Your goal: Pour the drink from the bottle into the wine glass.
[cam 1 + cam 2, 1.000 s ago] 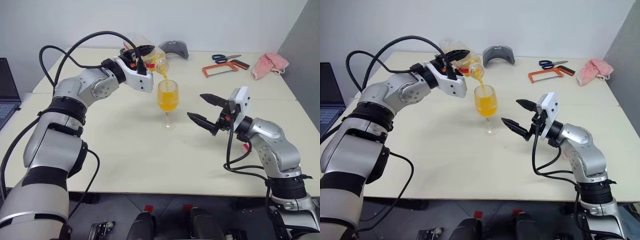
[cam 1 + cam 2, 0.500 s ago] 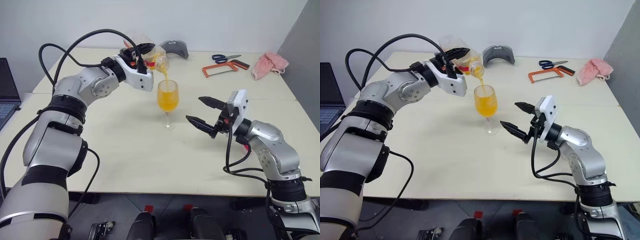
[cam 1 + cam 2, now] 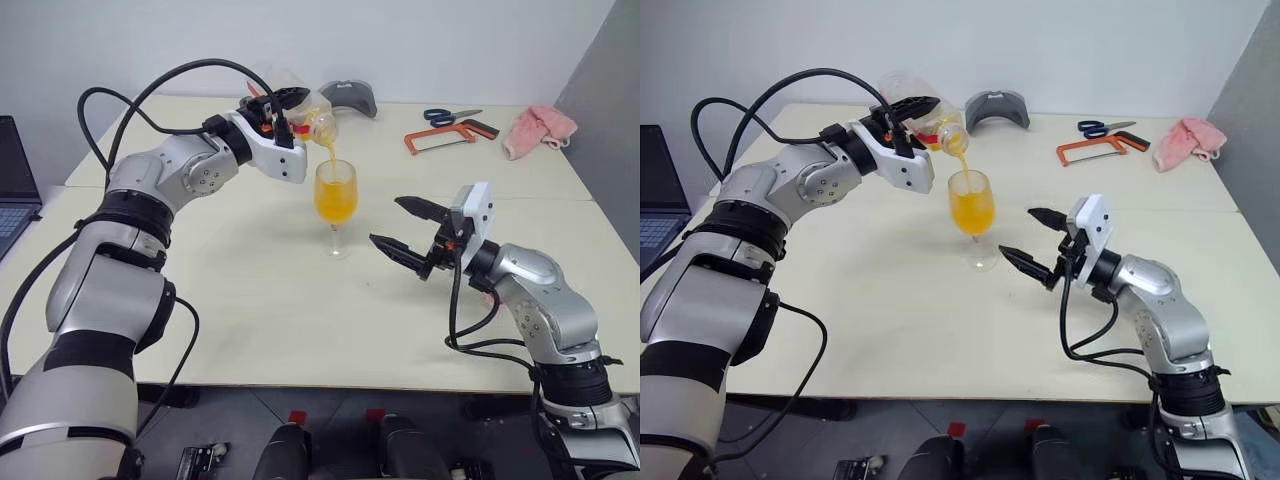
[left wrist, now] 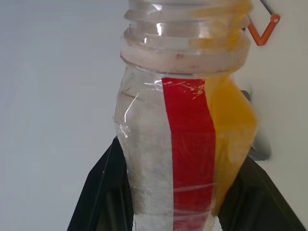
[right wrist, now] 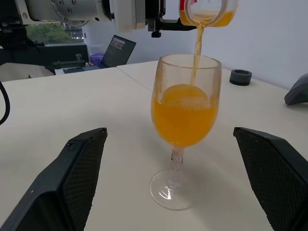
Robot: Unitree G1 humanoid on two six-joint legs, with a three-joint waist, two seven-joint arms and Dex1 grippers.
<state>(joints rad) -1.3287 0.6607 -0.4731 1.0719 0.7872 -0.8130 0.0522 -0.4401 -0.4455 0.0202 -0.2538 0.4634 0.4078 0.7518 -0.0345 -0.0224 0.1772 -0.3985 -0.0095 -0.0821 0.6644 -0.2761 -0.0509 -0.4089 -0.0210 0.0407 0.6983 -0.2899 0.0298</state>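
Observation:
My left gripper [image 3: 285, 100] is shut on the clear bottle [image 3: 303, 112], which has a red label stripe [image 4: 188, 144]. The bottle is tipped mouth-down over the wine glass [image 3: 335, 205]. A thin stream of orange drink [image 3: 327, 152] runs from the bottle's mouth into the bowl. The bowl is more than half full of the drink [image 5: 184, 115]. The glass stands upright on the table [image 3: 250, 300]. My right gripper [image 3: 386, 220] is open just to the right of the glass, level with its bowl, its fingers [image 5: 79, 168] apart from it and holding nothing.
Blue-handled scissors [image 3: 450, 116], an orange hacksaw [image 3: 450, 137] and a pink cloth [image 3: 538, 130] lie at the back right. A grey curved object [image 3: 348, 97] sits behind the bottle. A laptop [image 3: 15, 180] is at the far left, and a small black ring [image 5: 240, 76] is behind the glass.
The stream keeps running into the glass. My left arm holds its place; my right arm has drifted slightly down and to the left.

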